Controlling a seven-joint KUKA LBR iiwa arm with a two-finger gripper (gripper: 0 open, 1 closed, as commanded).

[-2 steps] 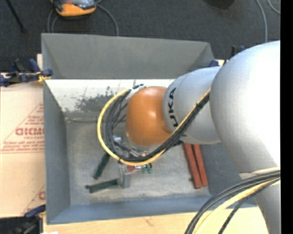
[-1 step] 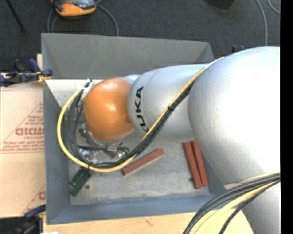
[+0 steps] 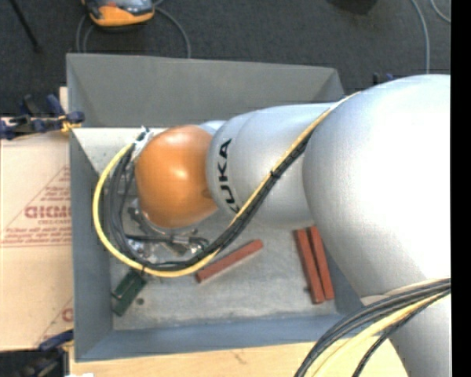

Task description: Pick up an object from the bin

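Observation:
My gripper (image 3: 162, 245) hangs low over the left half of the bin, and of it I see just a grey metal body under the arm's orange cover. Just below and left of it, a small dark green block (image 3: 128, 293) lies near the bin's front left corner. A long red-brown stick (image 3: 229, 261) rests slanted on the bin floor to the gripper's right, its lower end near the yellow cable loop.
Two more red-brown sticks (image 3: 314, 264) lie side by side at the right of the bin floor, partly under the arm. The thick arm covers the bin's middle and right. Cables loop around the wrist close to the left wall.

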